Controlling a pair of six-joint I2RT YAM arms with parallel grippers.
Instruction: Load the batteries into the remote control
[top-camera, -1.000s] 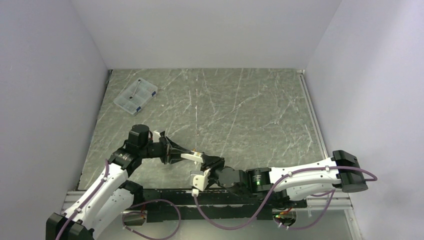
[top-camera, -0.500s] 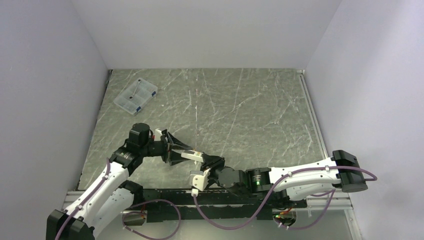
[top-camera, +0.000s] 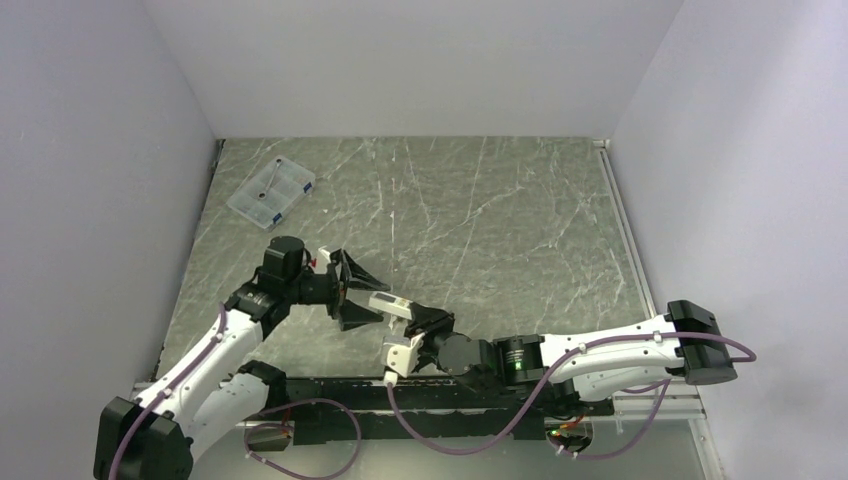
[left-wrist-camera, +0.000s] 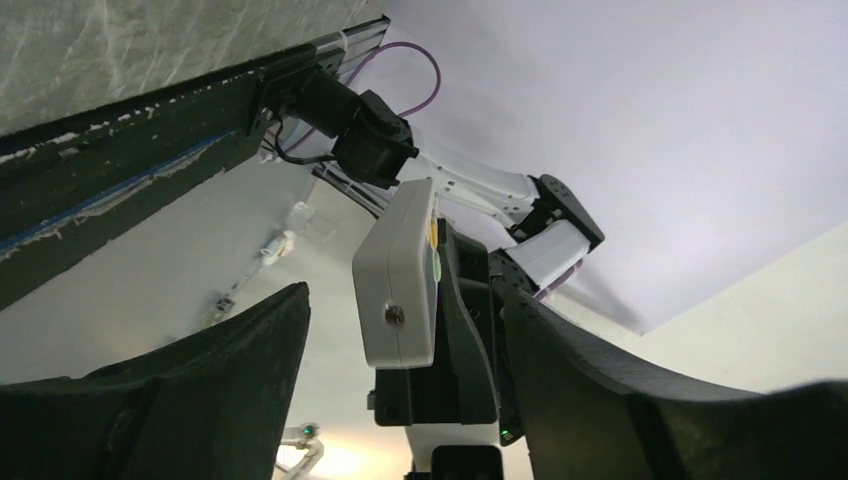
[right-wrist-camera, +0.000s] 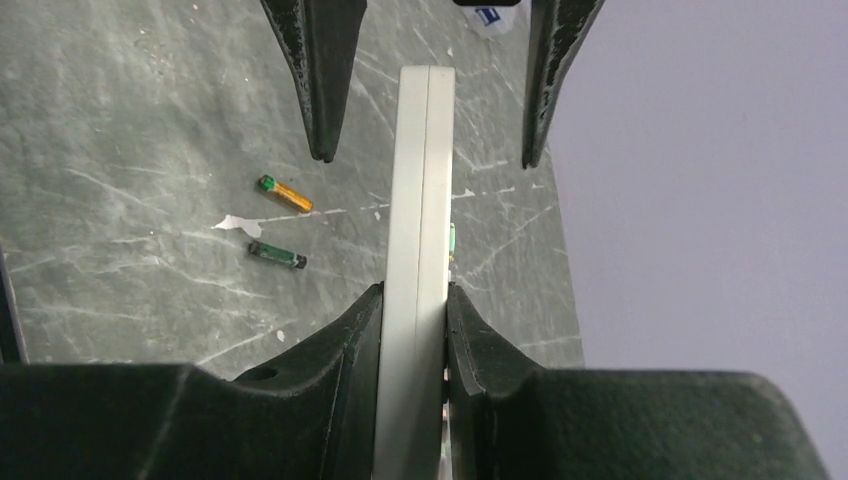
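The remote control (top-camera: 390, 303) is a slim white handset held edge-on above the table, with my right gripper (right-wrist-camera: 415, 290) shut on its two flat faces. In the left wrist view its end (left-wrist-camera: 400, 275) hangs in the wide gap of my left gripper (left-wrist-camera: 405, 295), which is open and touches nothing. The left fingertips (right-wrist-camera: 320, 150) stand apart on either side of the remote's far end. The batteries lie loose on the marble below: a copper-orange one (right-wrist-camera: 285, 195) and a dark green one (right-wrist-camera: 277, 255). The arms hide them in the top view.
A clear plastic compartment box (top-camera: 271, 192) sits at the far left of the table (top-camera: 500, 220). A small white scrap (right-wrist-camera: 237, 224) lies between the two cells. White walls close in the left, back and right sides.
My left gripper has opened wide and let go of the remote's end. The right gripper keeps hold of the remote in about the same place.
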